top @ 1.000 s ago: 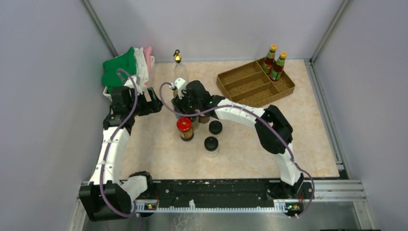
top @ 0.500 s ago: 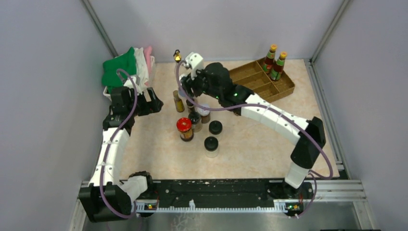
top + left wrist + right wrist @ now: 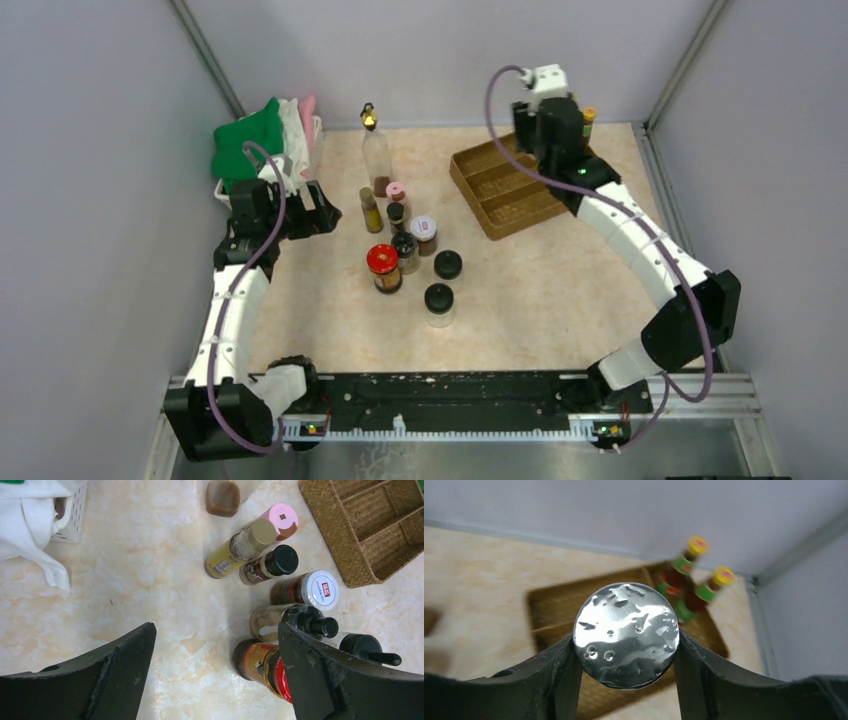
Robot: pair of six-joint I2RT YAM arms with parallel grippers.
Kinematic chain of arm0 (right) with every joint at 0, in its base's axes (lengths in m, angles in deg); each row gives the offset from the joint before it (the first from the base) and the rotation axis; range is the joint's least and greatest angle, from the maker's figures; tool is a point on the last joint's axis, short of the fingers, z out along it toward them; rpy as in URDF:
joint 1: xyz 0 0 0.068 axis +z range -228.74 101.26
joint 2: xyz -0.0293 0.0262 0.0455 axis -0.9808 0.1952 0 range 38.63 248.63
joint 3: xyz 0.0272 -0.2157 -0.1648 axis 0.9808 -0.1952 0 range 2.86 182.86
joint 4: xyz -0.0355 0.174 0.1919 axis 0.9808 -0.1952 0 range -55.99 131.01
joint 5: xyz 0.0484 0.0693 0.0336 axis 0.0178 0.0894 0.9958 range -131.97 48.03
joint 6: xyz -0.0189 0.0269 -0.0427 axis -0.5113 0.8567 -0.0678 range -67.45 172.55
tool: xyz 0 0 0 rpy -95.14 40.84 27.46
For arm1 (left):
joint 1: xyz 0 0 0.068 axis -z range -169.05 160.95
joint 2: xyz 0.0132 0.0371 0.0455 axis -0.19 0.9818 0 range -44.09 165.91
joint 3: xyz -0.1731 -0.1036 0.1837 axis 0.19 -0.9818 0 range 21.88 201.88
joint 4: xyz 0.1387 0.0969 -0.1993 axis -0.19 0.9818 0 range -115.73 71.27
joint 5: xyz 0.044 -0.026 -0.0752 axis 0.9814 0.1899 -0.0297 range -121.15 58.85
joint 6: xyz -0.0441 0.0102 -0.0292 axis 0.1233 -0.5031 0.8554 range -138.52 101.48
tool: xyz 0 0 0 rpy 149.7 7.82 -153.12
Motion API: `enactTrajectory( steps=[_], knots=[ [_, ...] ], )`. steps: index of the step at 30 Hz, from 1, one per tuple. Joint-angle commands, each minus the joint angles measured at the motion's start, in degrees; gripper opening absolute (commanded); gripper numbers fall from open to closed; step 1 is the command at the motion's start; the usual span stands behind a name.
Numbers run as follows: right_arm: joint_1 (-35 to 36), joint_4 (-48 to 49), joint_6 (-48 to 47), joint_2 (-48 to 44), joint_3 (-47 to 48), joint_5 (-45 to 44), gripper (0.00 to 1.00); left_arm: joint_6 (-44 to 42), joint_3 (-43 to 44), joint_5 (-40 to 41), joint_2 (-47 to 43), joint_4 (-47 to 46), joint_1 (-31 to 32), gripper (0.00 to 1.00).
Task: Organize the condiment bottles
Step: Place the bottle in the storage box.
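My right gripper (image 3: 553, 128) is shut on a silver-capped jar (image 3: 626, 634) and holds it above the back of the brown tray (image 3: 500, 192), next to two yellow-capped bottles (image 3: 696, 575) standing in the tray. Several bottles cluster at mid-table: a tall clear gold-topped bottle (image 3: 376, 150), a pink cap (image 3: 397, 190), a yellow bottle (image 3: 371, 213), a white cap (image 3: 424, 228), a red-capped jar (image 3: 383, 264) and four black-capped jars (image 3: 439, 299) and bottles. My left gripper (image 3: 318, 212) is open and empty, left of the cluster. In the left wrist view the left gripper (image 3: 216, 630) is beside the red-capped jar (image 3: 262, 667).
A white basket (image 3: 70, 517) with green and white cloths (image 3: 262, 135) stands at the back left. Grey walls close in the table on three sides. The tray's compartments (image 3: 554, 611) lie under the held jar.
My right gripper took the silver-capped jar from the cluster, lifted it and swung right and back to over the tray. The left arm has not moved.
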Motion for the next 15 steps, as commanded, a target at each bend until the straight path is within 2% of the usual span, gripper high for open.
enactTrajectory(
  steps=[1, 7, 15],
  knots=[
    [-12.3, 4.4, 7.7, -3.3, -5.8, -4.7, 0.0, 0.1, 0.4, -2.5, 0.6, -3.2, -0.4, 0.97],
    [-18.6, 7.2, 9.3, 2.7, -6.1, -10.8, 0.0, -0.1, 1.4, -3.1, 1.9, -3.4, -0.3, 0.97],
    [-23.9, 10.5, 12.9, 9.8, -4.4, -9.6, 0.0, -0.6, 1.6, -3.0, 2.7, -3.4, -0.4, 0.96]
  ],
)
